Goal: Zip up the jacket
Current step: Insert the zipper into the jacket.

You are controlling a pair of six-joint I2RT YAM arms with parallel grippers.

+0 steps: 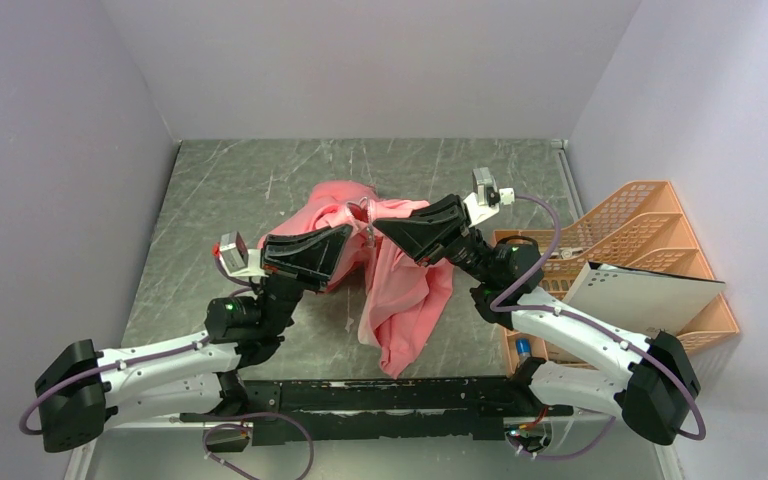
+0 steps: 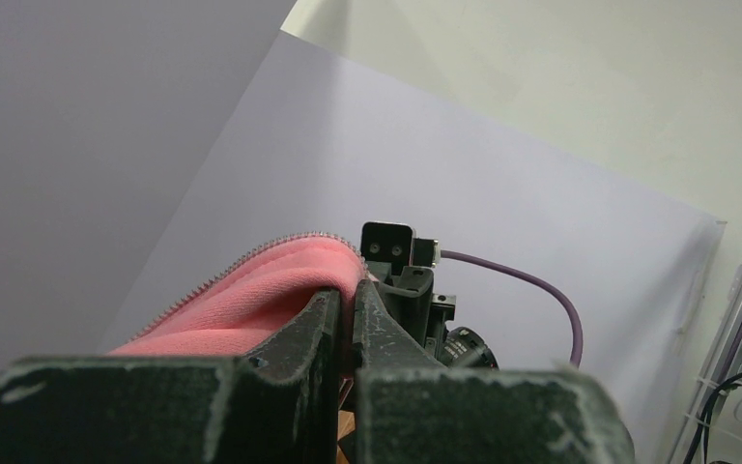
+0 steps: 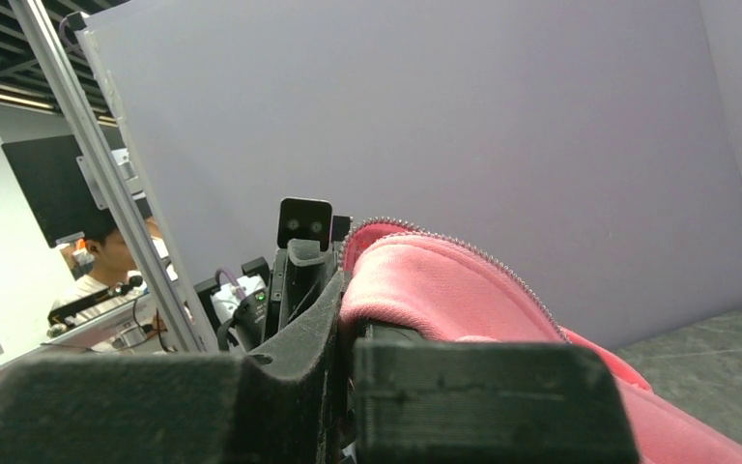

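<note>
The salmon-pink jacket (image 1: 400,290) hangs bunched between both arms above the table, its lower part drooping onto the surface. My left gripper (image 1: 352,238) is shut on a fold of the jacket (image 2: 261,295) with zipper teeth (image 2: 214,280) running along its edge. From the right, my right gripper (image 1: 378,226) is shut on the other front edge of the jacket (image 3: 435,285), whose zipper teeth (image 3: 488,258) curve over the fabric. The two grippers face each other, tips nearly touching. The zipper pull is not visible.
An orange wire file rack (image 1: 625,245) holding a white sheet (image 1: 645,295) stands at the right of the grey marbled table (image 1: 220,200). Pale walls enclose the table on three sides. A black rail (image 1: 390,395) runs along the near edge.
</note>
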